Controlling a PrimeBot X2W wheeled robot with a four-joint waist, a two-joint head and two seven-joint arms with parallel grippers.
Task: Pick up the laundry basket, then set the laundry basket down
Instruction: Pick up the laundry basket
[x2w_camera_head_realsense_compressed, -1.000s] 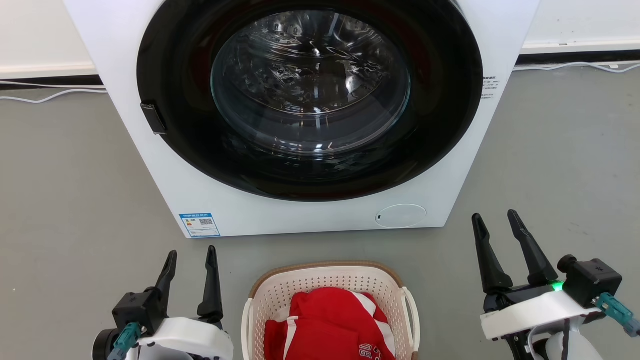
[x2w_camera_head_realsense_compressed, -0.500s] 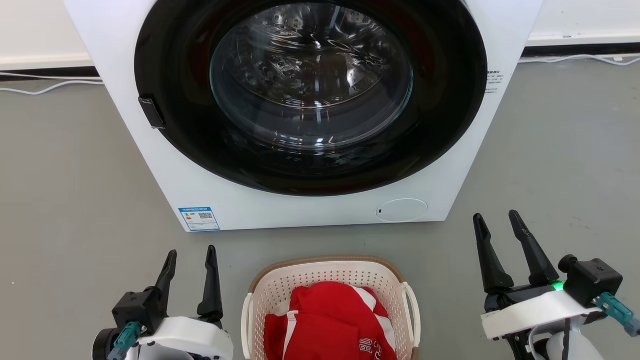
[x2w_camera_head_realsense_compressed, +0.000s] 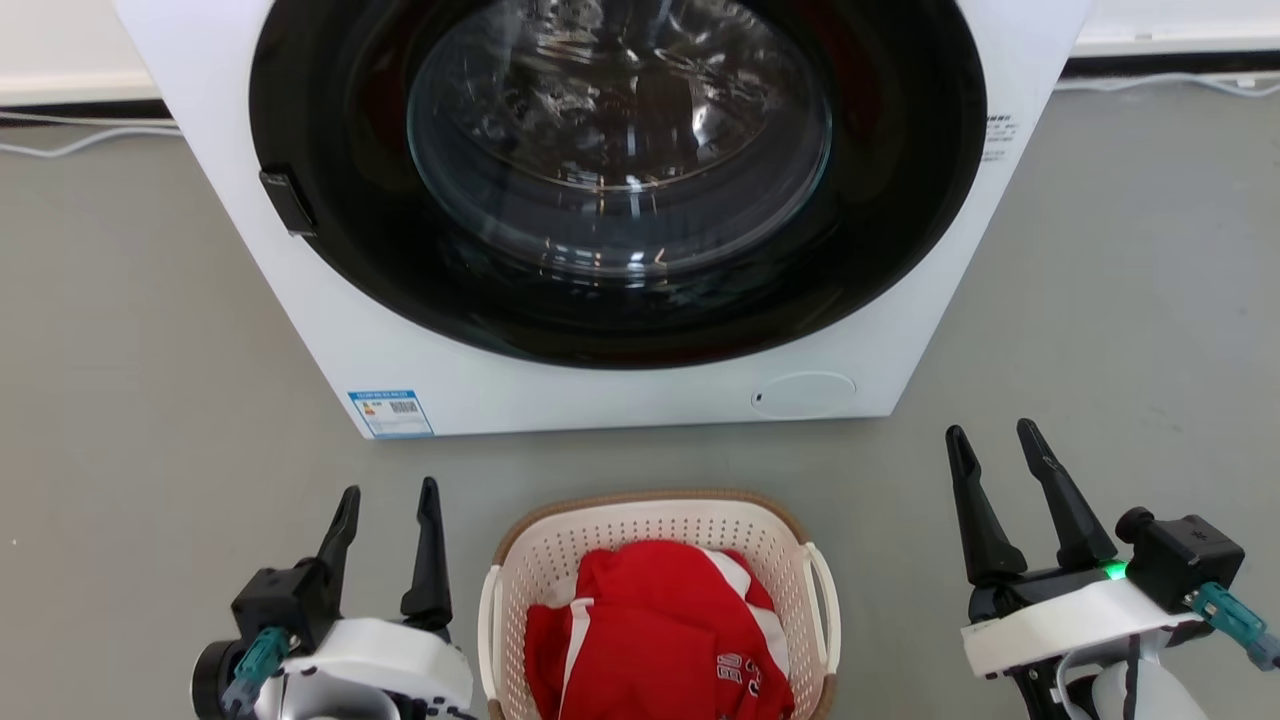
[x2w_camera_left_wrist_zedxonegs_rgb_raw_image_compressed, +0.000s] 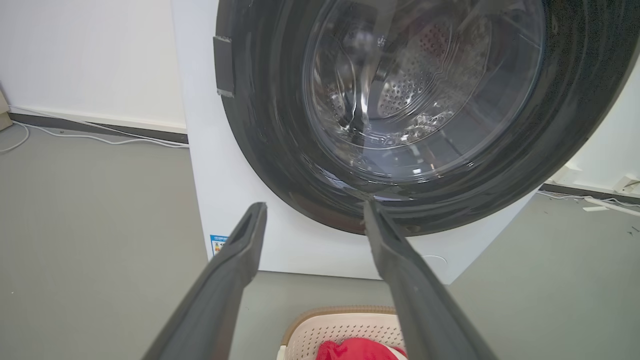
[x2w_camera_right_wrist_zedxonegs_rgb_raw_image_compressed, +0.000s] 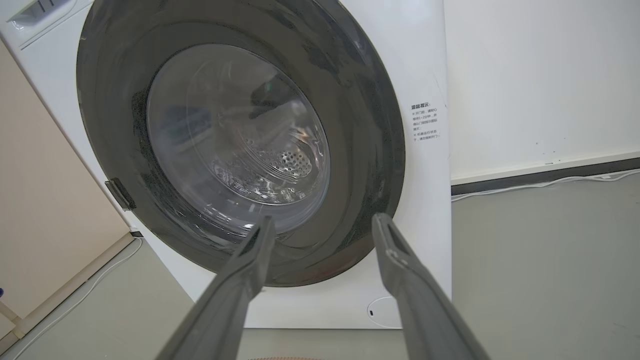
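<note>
White washer (x2w_camera_head_realsense_compressed: 600, 395) w/ dark door (x2w_camera_head_realsense_compressed: 880, 250) (shut) on grey floor (x2w_camera_head_realsense_compressed: 1100, 300).

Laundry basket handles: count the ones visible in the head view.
2. The left handle loops off the laundry basket on its left side; the right handle loops off its right side.

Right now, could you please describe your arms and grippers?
The left gripper and right gripper each have two long, tapering dark fingers, a black housing, a white wrist shell and a teal connector. A green light glows on the right one.
</note>
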